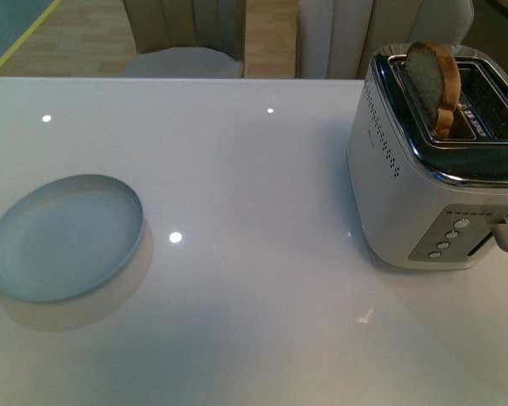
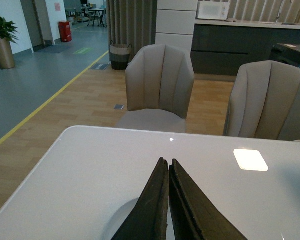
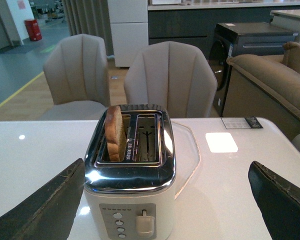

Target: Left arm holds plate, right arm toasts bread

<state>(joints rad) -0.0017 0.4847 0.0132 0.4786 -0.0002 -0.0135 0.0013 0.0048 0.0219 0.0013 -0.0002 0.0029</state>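
The bread [image 1: 433,83] stands half-raised in the toaster [image 1: 432,178] by the desk's right edge; the plate [image 1: 65,237] lies unheld near the left edge. Left end effector [image 2: 168,172] together, right end effector [image 3: 165,200] apart. Transfer to the plate remains.

White glossy surface [image 1: 254,186], ceiling lights mirrored as bright spots. Toaster [image 1: 423,194] on surface's right side: white body, chrome top, two slots, lever [image 3: 144,223] and four round buttons on end face. Two beige chairs [image 2: 160,80] [image 2: 270,97] behind surface. Wood floor with yellow line [image 2: 45,102]. Farther off: potted plant [image 2: 2,40], basket [image 2: 120,55], microwave [image 2: 213,10], brown sofa [image 3: 275,75].
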